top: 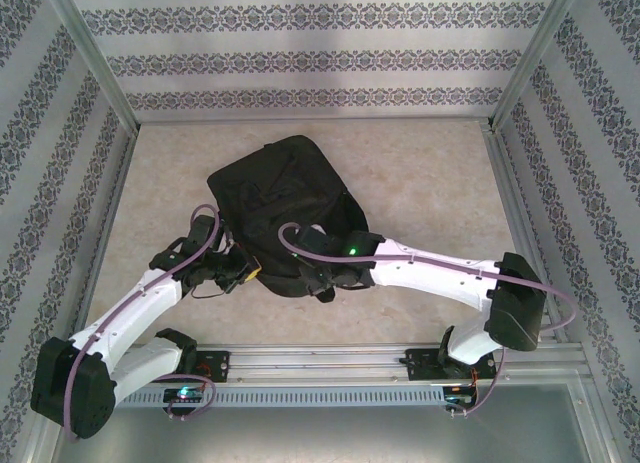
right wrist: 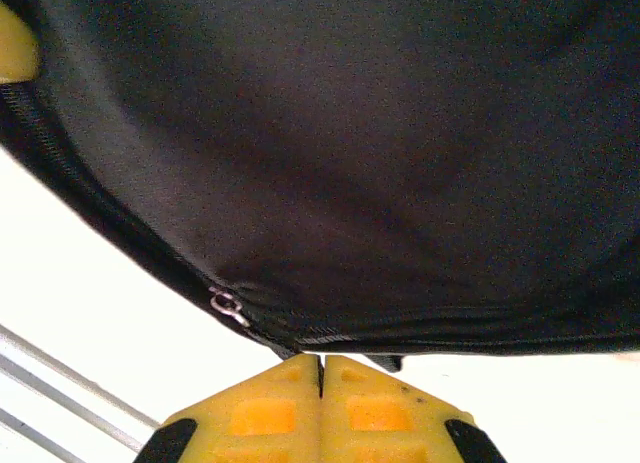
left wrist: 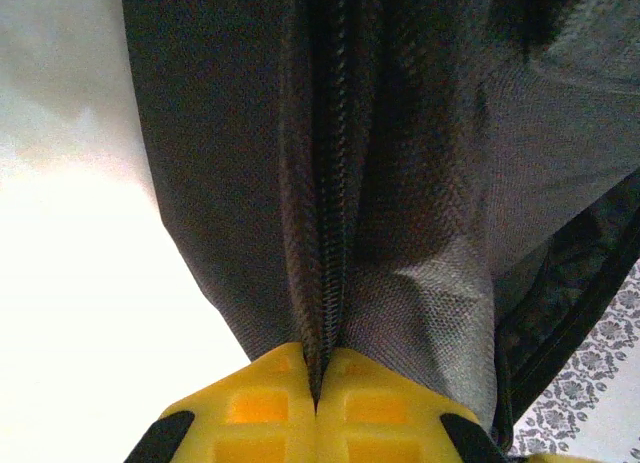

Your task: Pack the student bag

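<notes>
The student bag [top: 280, 193], a large black fabric backpack, lies in the middle of the table. My left gripper [top: 243, 271] is at its near left edge. In the left wrist view its yellow fingertips [left wrist: 270, 383] are shut on the zip seam [left wrist: 330, 213], which runs straight up from them. My right gripper [top: 322, 279] is at the bag's near edge. Its yellow fingertips [right wrist: 380, 383] are shut, with a sliver of the black seam [right wrist: 400, 333] pinched at their tips. A small metal zip ring [right wrist: 228, 305] sits just left of them.
Patterned walls and aluminium posts [top: 92, 58] enclose the beige table [top: 430, 173]. A metal rail [top: 320, 361] runs along the near edge between the arm bases. Open table lies to the right of and behind the bag.
</notes>
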Robot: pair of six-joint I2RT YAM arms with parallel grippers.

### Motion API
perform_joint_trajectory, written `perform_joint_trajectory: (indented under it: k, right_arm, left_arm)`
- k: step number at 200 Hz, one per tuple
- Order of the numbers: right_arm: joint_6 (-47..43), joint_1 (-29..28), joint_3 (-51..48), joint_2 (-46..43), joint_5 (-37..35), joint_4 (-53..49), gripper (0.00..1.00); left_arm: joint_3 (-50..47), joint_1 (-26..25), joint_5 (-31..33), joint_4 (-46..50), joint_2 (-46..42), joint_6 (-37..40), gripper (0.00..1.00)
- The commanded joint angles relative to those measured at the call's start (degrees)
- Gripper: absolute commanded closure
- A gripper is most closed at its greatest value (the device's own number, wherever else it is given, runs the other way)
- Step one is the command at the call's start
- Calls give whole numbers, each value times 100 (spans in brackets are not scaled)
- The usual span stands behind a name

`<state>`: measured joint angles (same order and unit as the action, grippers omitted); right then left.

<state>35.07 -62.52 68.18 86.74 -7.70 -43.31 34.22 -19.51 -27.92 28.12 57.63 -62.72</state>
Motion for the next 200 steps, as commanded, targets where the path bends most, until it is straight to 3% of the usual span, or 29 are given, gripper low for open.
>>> perform_joint_trajectory:
  k: [1,80,104,135,147,163,200]
  right_arm:
    - [-243,216,-202,-265,-392,-578,100]
    - [-684,232,229,-170,-1526,-1459,100]
    - [-833,214,430,2,-783,-1417,100]
    - [-858,205,478,230,1170,-885,100]
    - [-827,185,612,497,1594,-863,100]
    - [-783,101,816,876,1551,-910,100]
    - [-646,-48,1206,1734,629,-1267,100]
  left_arm:
    - [78,128,17,833,-67,380,100]
    - [492,299,404,1366,87,1273,100]
    - [592,306,349,1411,244,1575,100]
    - [873,293,530,1772,336,2122,100]
    - [939,297,610,1892,381,2271,100]
    - [997,279,712,2055,459,2425,98]
    - [862,210,794,2079,416,2493,97]
